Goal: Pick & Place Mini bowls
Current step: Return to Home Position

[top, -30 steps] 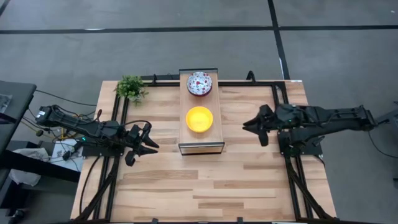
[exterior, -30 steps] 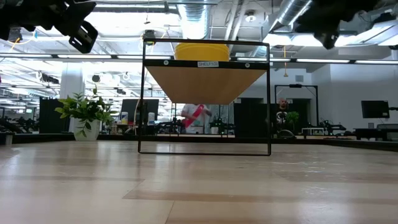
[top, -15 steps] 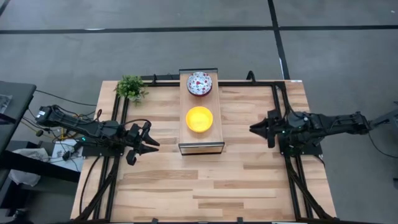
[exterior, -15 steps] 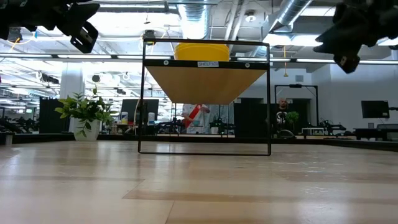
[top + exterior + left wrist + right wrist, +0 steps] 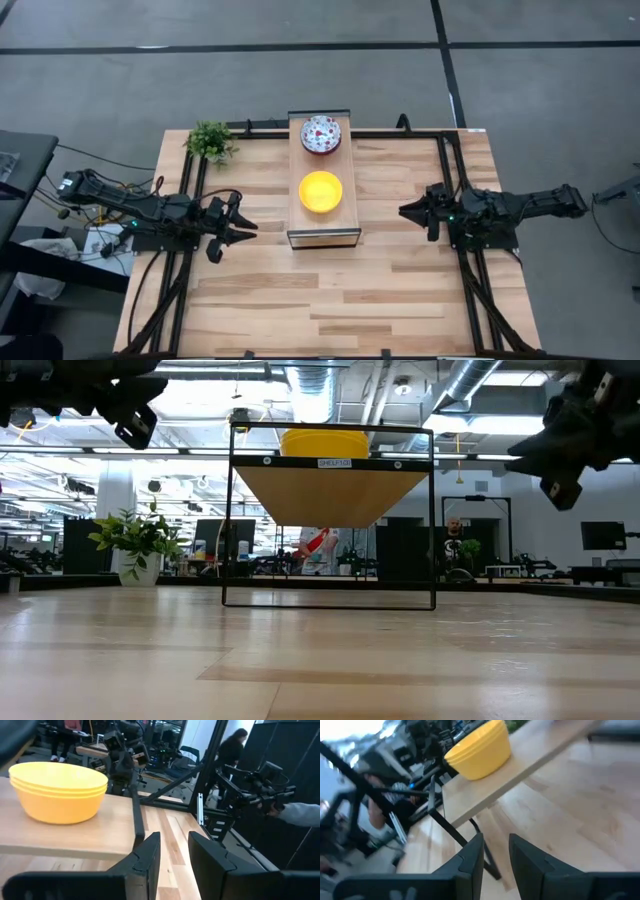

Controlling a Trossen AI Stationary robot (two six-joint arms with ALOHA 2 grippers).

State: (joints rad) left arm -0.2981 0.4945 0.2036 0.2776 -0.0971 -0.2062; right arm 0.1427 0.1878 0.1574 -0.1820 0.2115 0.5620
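High view puts the yellow bowls (image 5: 321,191) as one stack on the near half of the raised shelf (image 5: 323,237), which stands at the middle of the bench (image 5: 330,300) toward its far edge. The left wrist view shows three yellow rims nested one inside another, so all three seem to be together. The speckled bowls (image 5: 321,133) sit on the far half of the same shelf, well apart from the yellow stack. From above only the top one shows, so their count cannot be told. No bowl lies on the bench boards in any view.

The left claw (image 5: 243,226) hovers to the left of the shelf, near its near corner but not touching it. Its fingers stand slightly apart with nothing between them. The right claw (image 5: 405,211) hangs well to the right of the shelf, above the bench and pointing toward the yellow stack. It too has a narrow gap between its fingers and is empty. A small potted plant (image 5: 210,141) stands at the far left corner, clear of both arms.

Judging from this, the picking and placing looks finished: every bowl in sight is on the shelf and both claws are empty. What seems left is only for the two arms to settle into their rest pose at the sides.
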